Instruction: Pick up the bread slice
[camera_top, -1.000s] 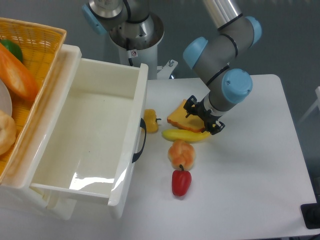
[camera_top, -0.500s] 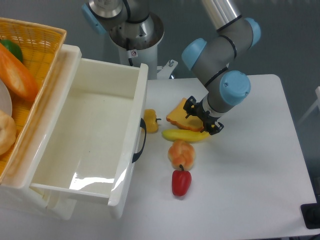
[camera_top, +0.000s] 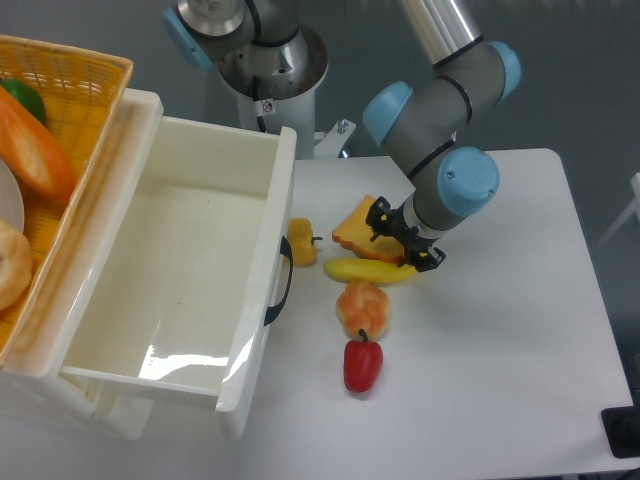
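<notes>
The bread slice (camera_top: 357, 230) is a flat golden-orange toast with a brown crust edge. It lies tilted on the white table, just behind a yellow banana (camera_top: 368, 270). My gripper (camera_top: 401, 236) is down at the slice's right edge, its black fingers at either side of that edge. The wrist hides the right part of the slice. I cannot tell whether the fingers are pressing on it.
A round knotted orange bun (camera_top: 363, 305) and a red pepper (camera_top: 362, 363) lie in front of the banana. A small yellow pepper (camera_top: 302, 241) sits by the open white drawer bin (camera_top: 180, 270). A wicker basket (camera_top: 70, 90) with a long orange loaf is at far left.
My arm and gripper have hardly moved, and the slice is about where it was.
</notes>
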